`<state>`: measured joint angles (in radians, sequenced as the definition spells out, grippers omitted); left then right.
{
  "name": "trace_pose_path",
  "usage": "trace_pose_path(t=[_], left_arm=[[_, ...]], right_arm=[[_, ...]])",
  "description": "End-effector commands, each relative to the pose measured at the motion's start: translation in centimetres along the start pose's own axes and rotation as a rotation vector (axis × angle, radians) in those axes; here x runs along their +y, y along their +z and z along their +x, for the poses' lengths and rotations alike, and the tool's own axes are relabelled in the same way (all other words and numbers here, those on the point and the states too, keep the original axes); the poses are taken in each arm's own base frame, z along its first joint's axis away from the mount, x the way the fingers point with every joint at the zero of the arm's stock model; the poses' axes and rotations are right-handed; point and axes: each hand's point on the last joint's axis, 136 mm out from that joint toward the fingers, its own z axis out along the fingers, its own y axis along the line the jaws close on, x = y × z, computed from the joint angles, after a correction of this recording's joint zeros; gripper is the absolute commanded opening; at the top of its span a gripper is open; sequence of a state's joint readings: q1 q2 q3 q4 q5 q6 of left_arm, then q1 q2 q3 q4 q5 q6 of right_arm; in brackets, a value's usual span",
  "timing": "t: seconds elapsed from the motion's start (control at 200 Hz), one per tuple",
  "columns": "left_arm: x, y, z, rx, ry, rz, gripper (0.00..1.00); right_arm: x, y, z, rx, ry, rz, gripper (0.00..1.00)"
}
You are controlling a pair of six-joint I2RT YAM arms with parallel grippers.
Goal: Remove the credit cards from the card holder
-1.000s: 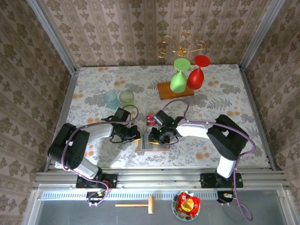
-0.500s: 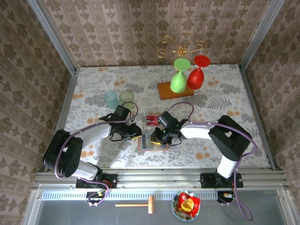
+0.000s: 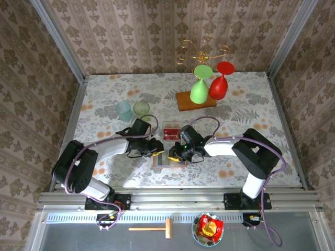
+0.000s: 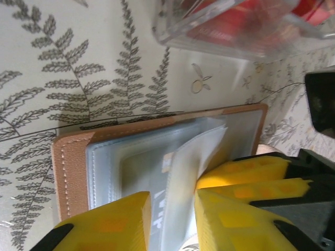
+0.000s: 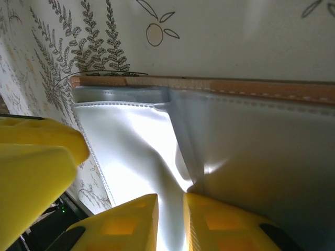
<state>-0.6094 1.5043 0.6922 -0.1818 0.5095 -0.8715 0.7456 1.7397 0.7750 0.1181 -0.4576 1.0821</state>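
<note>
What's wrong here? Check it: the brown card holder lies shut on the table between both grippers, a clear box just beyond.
Not shut. The card holder lies open on the table between the left gripper and right gripper, a clear box just beyond; the left wrist view shows its plastic sleeves spread.

My top view sits high behind the arm bases and looks down over the whole table (image 3: 251, 104) from far off. Each wrist view looks along its own fingers, close to the surface. The one on the left gripper (image 4: 170, 209) takes in most of the holder (image 4: 73, 167). The one on the right gripper (image 5: 170, 205) is nearer still, on the lining. All three share that holder.
</note>
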Motion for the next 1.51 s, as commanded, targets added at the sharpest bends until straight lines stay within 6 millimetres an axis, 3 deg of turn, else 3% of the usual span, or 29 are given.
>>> trace_pose_path(t=[0.0,0.37,0.54,0.725,0.865,0.985,1.23,1.5], left_arm=[[0.3,0.7,0.7,0.030,-0.017,0.004,0.28],[-1.4,0.9,1.6,0.059,0.005,0.053,0.23],[-2.7,0.3,1.7,0.055,0.029,0.065,0.27],[-5.3,0.1,1.6,0.062,0.081,0.096,0.32],[-6.9,1.1,1.7,0.092,0.117,0.101,0.36],[-8.3,2.6,1.9,0.117,0.144,0.106,0.38],[-9.5,5.7,2.8,0.173,0.167,0.111,0.40],[-9.4,3.6,1.7,0.112,0.181,0.120,0.41]], right_arm=[[-0.4,-0.1,0.3,0.006,0.025,-0.006,0.20],[0.3,-0.9,0.4,-0.023,0.031,-0.054,0.24],[0.5,-3.9,0.0,-0.096,-0.012,0.014,0.29],[0.0,-7.9,-0.9,-0.183,-0.044,0.077,0.30],[0.0,-11.3,-1.4,-0.256,-0.065,0.088,0.30],[-0.3,-12.9,-1.6,-0.295,-0.070,0.092,0.30],[-0.7,-13.5,-1.2,-0.304,-0.057,0.076,0.30],[-0.3,-12.5,-1.2,-0.278,-0.044,0.047,0.28]])
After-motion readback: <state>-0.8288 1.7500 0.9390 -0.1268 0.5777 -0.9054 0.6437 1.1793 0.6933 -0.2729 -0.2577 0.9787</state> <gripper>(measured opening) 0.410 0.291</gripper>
